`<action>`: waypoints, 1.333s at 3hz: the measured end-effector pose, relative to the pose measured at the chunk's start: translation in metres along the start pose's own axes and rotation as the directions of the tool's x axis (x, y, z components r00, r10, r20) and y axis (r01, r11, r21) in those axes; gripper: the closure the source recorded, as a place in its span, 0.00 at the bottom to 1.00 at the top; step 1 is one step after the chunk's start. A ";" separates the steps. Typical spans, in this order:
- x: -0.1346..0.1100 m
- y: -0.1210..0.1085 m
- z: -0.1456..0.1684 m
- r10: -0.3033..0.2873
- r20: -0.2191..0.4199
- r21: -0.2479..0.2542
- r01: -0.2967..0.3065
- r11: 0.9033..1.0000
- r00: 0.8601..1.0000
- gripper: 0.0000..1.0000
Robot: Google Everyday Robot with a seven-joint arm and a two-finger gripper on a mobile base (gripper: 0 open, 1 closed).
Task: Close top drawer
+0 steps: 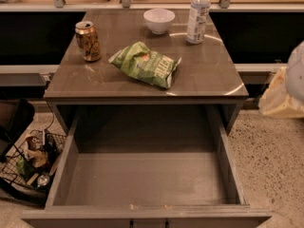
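Observation:
The top drawer of the grey-brown cabinet stands pulled far out toward me, and its plain box interior is empty. Its front panel runs along the bottom edge of the view, with the dark loop handle barely showing at centre. My gripper shows only as a blurred cream and white shape at the right edge. It is higher than the cabinet top, right of the drawer and apart from it.
On the cabinet top lie a green chip bag, a soda can, a white bowl and a water bottle. A wire basket of trash sits on the floor at left. Speckled floor lies to the right.

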State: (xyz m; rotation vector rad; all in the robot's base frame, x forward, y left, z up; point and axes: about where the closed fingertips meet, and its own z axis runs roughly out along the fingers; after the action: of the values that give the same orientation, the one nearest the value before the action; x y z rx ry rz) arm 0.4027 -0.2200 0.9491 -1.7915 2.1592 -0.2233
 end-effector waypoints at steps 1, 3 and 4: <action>0.043 0.062 0.054 -0.047 -0.058 -0.085 0.042 0.996 0.997 1.00; 0.110 0.159 0.113 0.000 -0.113 -0.221 -0.025 0.975 0.994 1.00; 0.127 0.208 0.128 0.028 -0.109 -0.277 -0.058 0.959 0.994 1.00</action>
State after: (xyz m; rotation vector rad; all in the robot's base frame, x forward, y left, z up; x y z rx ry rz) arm 0.2340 -0.2912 0.7436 -1.9157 2.4021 0.0012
